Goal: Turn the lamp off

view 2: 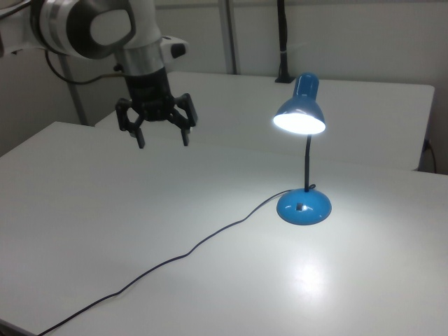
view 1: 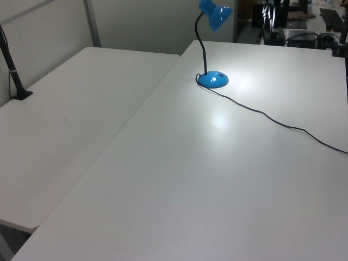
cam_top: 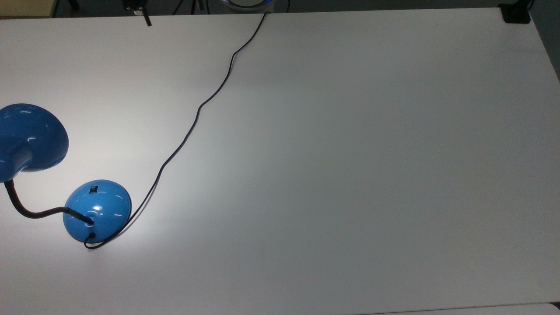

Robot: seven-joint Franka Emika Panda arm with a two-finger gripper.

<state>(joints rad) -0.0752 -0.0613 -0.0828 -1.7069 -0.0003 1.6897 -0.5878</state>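
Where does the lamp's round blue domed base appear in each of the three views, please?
Top view: the glossy blue domed base sits at lower left.
Left view: upper middle, under the black gooseneck.
Right view: right of centre, below the lit blue cone shade.
Shared landmark: the thin black cord running away from the base across the white table.

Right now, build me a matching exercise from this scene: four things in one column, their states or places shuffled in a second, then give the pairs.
Things:
1. shade
2. switch
3. cord
4. gripper

States or places:
A. open, in the air above the table
B. lit from inside, facing down
C. winding across the table to its edge
D. small, dark, on the lamp's domed base

Pairs: 1-B, 2-D, 3-C, 4-A
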